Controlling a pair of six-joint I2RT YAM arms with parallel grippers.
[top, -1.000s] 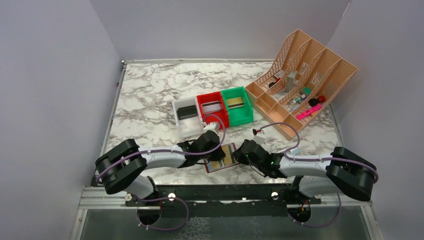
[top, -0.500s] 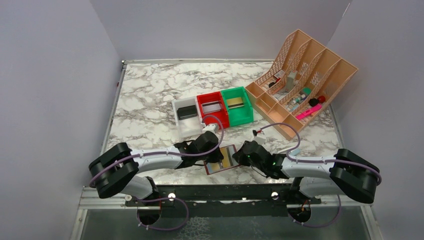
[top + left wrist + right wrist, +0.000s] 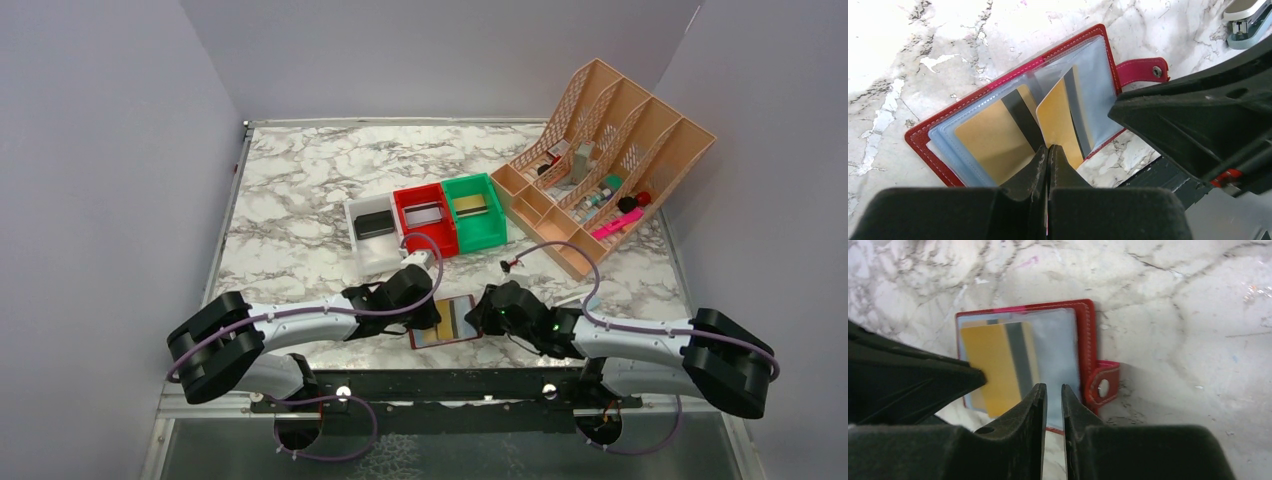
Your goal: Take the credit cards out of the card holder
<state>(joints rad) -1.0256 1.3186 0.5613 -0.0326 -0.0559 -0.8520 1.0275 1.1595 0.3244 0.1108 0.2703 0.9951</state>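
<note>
- Overhead, the card holder [image 3: 450, 335] lies open on the marble table [image 3: 300, 190], near the front edge and between the two arms. The left gripper [image 3: 432, 318] reaches it from the left and the right gripper [image 3: 480, 318] from the right, both low over it.
- Behind it, a white bin [image 3: 372, 250], a red bin [image 3: 440, 235] and a green bin [image 3: 490, 230] stand side by side in a row. A black card [image 3: 374, 224] lies in the white one, a grey card [image 3: 424, 213] in the red one and a binned gold card [image 3: 470, 205] in the green one. A peach rack [image 3: 650, 140] of small items stands at the far right.
- In the left wrist view, the left fingers are pressed together on the near edge of the raised gold card [image 3: 1060, 120]. It tilts up out of its light-blue pocket. A pocketed gold card [image 3: 988, 145] lies flat beside it. A red snap strap [image 3: 1143, 72] sticks out from the holder's edge, close to the right gripper's black body.
- In the right wrist view, the right jaws stand a narrow slit apart with nothing seen between them. Their tips are over the bare blue pocket, just beside the raised card's dark stripe. The left gripper's tip meets that card from the left.
</note>
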